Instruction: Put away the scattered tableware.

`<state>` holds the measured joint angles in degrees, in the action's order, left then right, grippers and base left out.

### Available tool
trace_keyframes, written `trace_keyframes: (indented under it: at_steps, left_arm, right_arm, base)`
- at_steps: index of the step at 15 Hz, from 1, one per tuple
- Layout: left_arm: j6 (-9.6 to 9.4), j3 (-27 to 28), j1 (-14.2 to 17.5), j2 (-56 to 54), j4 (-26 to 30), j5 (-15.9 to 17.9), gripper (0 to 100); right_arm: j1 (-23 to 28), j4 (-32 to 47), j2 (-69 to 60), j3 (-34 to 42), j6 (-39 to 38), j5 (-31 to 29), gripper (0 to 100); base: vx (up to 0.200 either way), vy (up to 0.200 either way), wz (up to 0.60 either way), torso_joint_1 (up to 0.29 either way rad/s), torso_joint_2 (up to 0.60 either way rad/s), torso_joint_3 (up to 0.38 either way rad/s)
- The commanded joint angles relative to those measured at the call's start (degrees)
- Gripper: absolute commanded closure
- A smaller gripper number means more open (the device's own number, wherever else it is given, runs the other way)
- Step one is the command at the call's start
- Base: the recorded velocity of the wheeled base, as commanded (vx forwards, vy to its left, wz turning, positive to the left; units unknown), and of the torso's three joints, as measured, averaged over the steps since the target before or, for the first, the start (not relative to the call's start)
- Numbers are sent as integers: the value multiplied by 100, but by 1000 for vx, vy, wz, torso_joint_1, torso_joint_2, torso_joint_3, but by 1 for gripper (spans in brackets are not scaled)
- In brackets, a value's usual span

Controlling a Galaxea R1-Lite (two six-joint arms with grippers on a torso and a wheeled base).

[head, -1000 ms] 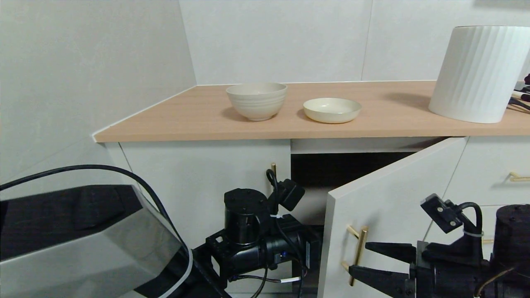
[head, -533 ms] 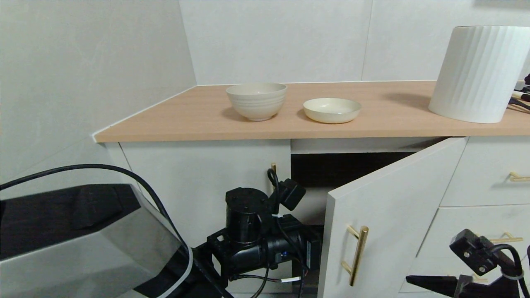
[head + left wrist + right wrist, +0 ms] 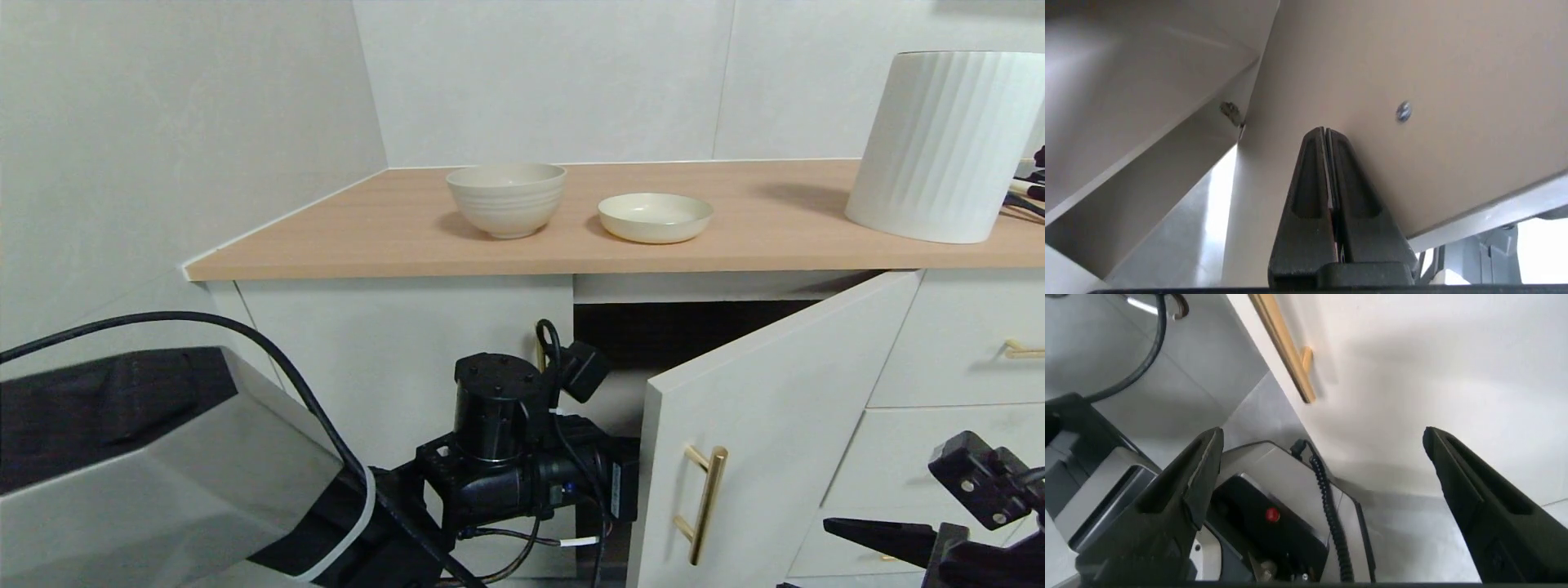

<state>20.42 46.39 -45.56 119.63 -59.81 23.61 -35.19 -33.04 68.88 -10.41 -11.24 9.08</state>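
Cream bowl (image 3: 506, 198), dish (image 3: 654, 216) on tabletop (image 3: 367, 237) | left gripper (image 3: 1324, 135) closed behind ajar door (image 3: 759, 408), right gripper (image 3: 1321, 441) wide | risk: door swings onto arm.

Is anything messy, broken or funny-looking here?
Only the cupboard door under the countertop: it hangs partly open, showing the dark inside. The bowl and the shallow dish stand upright side by side on the countertop, not touching, with nothing spilled or cracked that I can see.
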Motion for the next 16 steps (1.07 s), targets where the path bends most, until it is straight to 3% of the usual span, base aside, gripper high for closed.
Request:
trace_keyframes:
  at_steps: [1, 4, 8, 16]
  left_arm:
    - [6, -7, -6, -62, -5, -23, 100]
    - [6, 64, -15, -10, -5, -32, 100]
    - [6, 362, -15, 201, 57, -50, 100]
    - [15, 1268, -59, 421, 848, -243, 100]
  right_arm:
    - [-14, 96, -120, -58, -1, 41, 0]
    - [-49, 175, -129, -93, -1, 50, 0]
    - [-58, 175, -129, -84, -1, 50, 0]
    - [-58, 175, -103, -84, -10, 129, 0]
  base:
    - [-200, 0, 0, 12, 2, -2]
    - [-200, 0, 0, 2, 1, 4]
    - [0, 0, 0, 0, 0, 0]
    - [-25, 0, 0, 0, 1, 0]
